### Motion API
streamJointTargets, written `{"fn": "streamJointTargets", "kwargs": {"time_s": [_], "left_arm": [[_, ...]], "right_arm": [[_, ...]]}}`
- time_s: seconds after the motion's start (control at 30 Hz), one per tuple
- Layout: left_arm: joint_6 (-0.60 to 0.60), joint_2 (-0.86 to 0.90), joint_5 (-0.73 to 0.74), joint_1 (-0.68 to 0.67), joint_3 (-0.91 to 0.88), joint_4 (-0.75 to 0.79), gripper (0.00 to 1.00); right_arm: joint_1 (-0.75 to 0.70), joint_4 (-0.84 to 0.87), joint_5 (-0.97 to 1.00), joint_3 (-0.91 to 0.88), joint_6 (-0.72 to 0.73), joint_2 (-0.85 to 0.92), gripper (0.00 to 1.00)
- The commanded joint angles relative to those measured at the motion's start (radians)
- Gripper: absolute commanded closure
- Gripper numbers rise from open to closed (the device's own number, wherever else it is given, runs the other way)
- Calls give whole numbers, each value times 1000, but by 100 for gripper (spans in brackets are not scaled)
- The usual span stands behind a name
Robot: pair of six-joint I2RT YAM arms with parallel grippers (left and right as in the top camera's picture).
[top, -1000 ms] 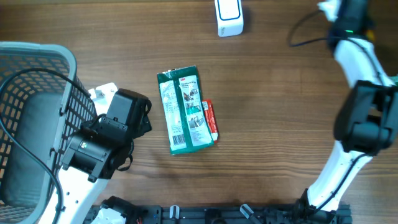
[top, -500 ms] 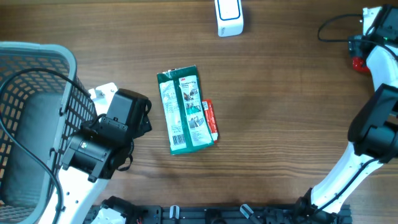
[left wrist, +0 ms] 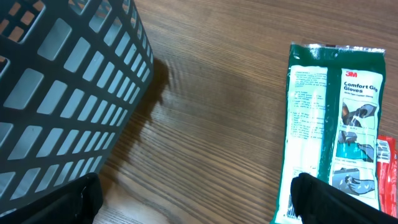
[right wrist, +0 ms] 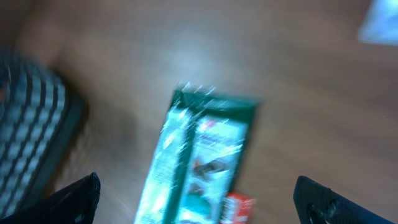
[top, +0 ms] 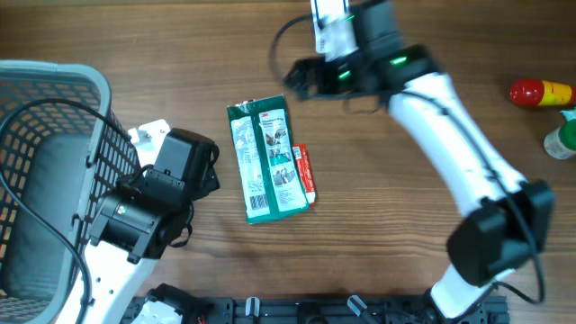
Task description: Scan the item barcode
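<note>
Overhead, the glove packet (top: 268,160) lies flat near the middle of the wooden table (top: 405,252). It is a green-edged 3M Comfort Grip Gloves pack, printed face up, with its long side running away from the robot. A small red packet (top: 306,171) lies against its right edge, toward the near end. The right gripper (top: 295,81) hangs just beyond the pack's far end, near it but apart, on an arm that reaches in from the right. Its jaws stand spread wide with nothing between them. The right wrist view is badly motion-blurred, yet both dark fingertips (right wrist: 68,199) show at the bottom corners, with the green pack and a red corner on the wood ahead. Behind that arm, at the far edge, sits a white box (top: 326,22), possibly the scanner, though the arm half hides it. The left gripper (left wrist: 196,202) is also spread and empty. Its fingertips sit at the bottom corners of the left wrist view, over bare wood between the grey mesh basket (top: 54,76) on the left and the glove pack on the right, touching neither. A red bottle (top: 540,92) and a green-and-white bottle (top: 562,139) lie at the table's right edge, well apart from the pack.
</note>
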Motion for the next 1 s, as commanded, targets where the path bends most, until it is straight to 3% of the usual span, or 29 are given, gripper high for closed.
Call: {"fn": "streamJointTargets", "kwargs": {"time_s": [0.0, 0.23, 0.53, 0.6, 0.67, 0.7, 0.73, 0.77, 0.97], "left_arm": [[-18, -2, -13, 4, -2, 0, 0], [-18, -2, -12, 4, -2, 0, 0], [-18, -2, -13, 4, -2, 0, 0], [-18, -2, -13, 4, -2, 0, 0], [-18, -2, -13, 4, -2, 0, 0], [-17, -2, -13, 4, -2, 0, 0], [-18, -2, -12, 4, -2, 0, 0], [-17, -2, -13, 4, -2, 0, 0], [-18, -2, -13, 4, -2, 0, 0]], "right_arm": [[107, 28, -4, -43, 39, 139, 0], [164, 50, 169, -43, 100, 307, 0], [148, 162, 88, -48, 117, 378, 3], [146, 180, 4, -48, 143, 416, 24], [149, 166, -34, -48, 151, 431, 52], [151, 150, -18, -48, 172, 431, 57], [153, 130, 12, -48, 214, 432, 80], [153, 124, 25, -48, 234, 432, 96], [144, 65, 11, -2, 214, 391, 96]]}}
